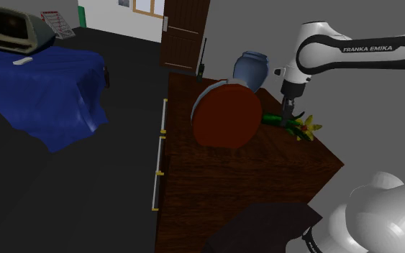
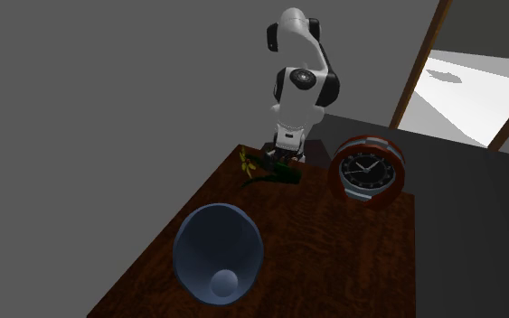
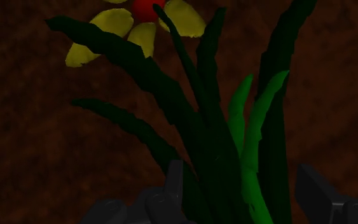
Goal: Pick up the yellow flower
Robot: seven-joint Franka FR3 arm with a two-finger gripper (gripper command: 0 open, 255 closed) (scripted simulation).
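The flower (image 1: 308,130) lies flat on the dark wooden table (image 1: 215,187), near its edge on the shoulder view's right. It has yellow petals (image 3: 139,25) around a red centre, with long dark green leaves (image 3: 215,140). My gripper (image 1: 293,119) has come down over the leafy stem end, fingers pointing at the table. In the wrist view the gripper (image 3: 245,191) is open, and the leaves rise between the two black fingers (image 3: 175,181). One finger is close against the leaves while the other stands apart from them. In the second exterior view the flower (image 2: 248,164) lies just in front of the gripper (image 2: 288,155).
A round red clock (image 1: 226,115) with a white rim stands upright close beside the flower. A blue vase (image 1: 249,68) stands behind it. The clock face (image 2: 366,173) and the vase's mouth (image 2: 218,248) show from across the table. A dark door (image 1: 185,32) and a blue-draped table (image 1: 42,79) lie beyond.
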